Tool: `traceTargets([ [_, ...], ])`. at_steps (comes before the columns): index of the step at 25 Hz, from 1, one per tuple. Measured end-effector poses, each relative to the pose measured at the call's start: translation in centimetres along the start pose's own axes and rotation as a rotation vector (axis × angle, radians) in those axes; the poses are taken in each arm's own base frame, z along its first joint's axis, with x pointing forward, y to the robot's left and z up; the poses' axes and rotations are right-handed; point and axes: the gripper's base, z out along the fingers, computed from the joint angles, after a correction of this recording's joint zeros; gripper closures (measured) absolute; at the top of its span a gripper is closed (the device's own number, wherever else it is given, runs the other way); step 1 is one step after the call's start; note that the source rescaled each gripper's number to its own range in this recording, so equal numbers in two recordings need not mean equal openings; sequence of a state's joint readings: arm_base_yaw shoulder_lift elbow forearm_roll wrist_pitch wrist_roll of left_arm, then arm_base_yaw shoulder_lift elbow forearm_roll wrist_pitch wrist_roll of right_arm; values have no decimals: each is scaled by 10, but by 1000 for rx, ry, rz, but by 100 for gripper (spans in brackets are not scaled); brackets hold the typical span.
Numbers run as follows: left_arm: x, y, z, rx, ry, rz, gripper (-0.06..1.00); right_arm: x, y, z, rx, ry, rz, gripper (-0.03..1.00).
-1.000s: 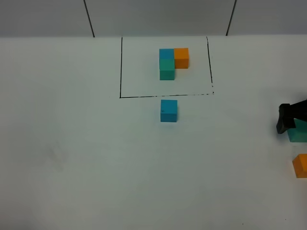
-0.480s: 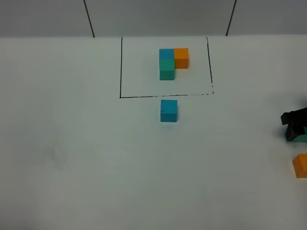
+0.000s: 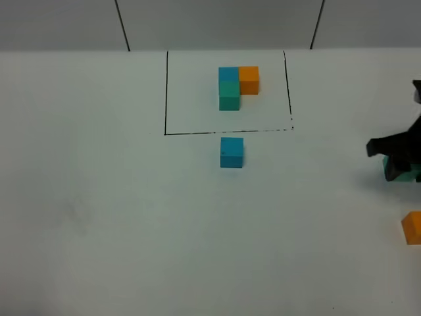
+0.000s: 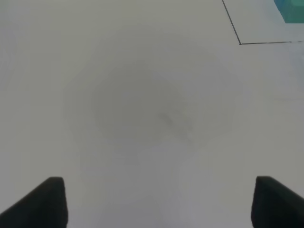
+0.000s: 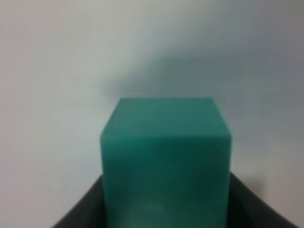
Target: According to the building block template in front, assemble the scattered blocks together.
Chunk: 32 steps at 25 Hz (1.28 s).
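The template [image 3: 233, 85], a blue, teal and orange L-shaped cluster, sits inside the black-line rectangle [image 3: 166, 92] at the far middle. The loose sky blue cube [image 3: 231, 152] lies just in front of that rectangle. The loose orange cube [image 3: 412, 228] lies at the right edge. My right gripper [image 3: 387, 162] is near the right edge, shut on the loose teal cube [image 3: 413, 176], which fills the right wrist view [image 5: 166, 161] between dark fingers [image 5: 80, 213]. My left gripper [image 4: 159, 204] is open and empty over bare table, and is out of the exterior view.
The white table [image 3: 99, 210] spreads to the left and front. A corner of the black rectangle [image 4: 240, 42] and a bit of a template cube [image 4: 290, 9] show in the left wrist view. A grey wall [image 3: 217, 23] runs along the back.
My right gripper has shifted slightly left and up with the teal cube between its fingers. The sky blue and orange cubes have not moved.
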<state>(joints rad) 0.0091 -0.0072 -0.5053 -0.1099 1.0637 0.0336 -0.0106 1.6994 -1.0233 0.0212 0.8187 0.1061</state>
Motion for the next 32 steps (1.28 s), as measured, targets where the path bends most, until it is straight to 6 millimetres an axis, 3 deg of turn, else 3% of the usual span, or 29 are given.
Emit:
traceTargets([
  [2,0,0,0,0,0,0,26,12,36,-23,17,-40,-14,96],
  [5,0,0,0,0,0,0,26,36,91,-36,37,-59,15,96],
  [9,0,0,0,0,0,0,26,59,150,-29,47,-52,24,96],
  [14,0,0,0,0,0,0,26,65,207,-16,38,-44,-34,96],
  [17,0,0,0,0,0,0,26,62,231,-6,24,-28,-44,96],
  [23,0,0,0,0,0,0,26,51,260,18,-5,26,-35,96],
  [32,0,0,0,0,0,0,26,36,279,46,36,-1,-100,96],
])
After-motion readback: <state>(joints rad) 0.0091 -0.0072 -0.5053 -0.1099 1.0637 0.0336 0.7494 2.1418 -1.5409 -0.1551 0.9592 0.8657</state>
